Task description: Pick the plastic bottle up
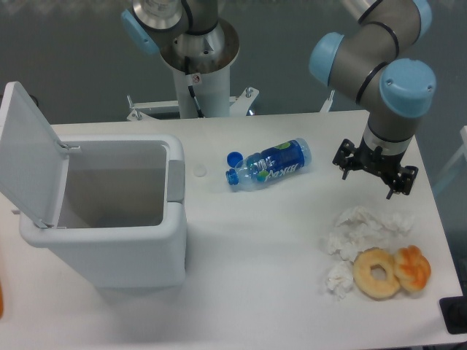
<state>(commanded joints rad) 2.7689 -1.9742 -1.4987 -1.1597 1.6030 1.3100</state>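
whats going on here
A robot arm is set to pick up the bottle, which lies on its side mid-table with its loose cap beside the neck. The gripper hangs to the bottle's right, apart from it and holding nothing. An open white bin stands at the left; crumpled tissues and two pastries lie near the front right.

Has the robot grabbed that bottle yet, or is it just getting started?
Just starting. Nothing looks done: the plastic bottle lies on its side on the table. The gripper hangs to its right, apart from it, holding nothing. Reaching, gripping and lifting remain.
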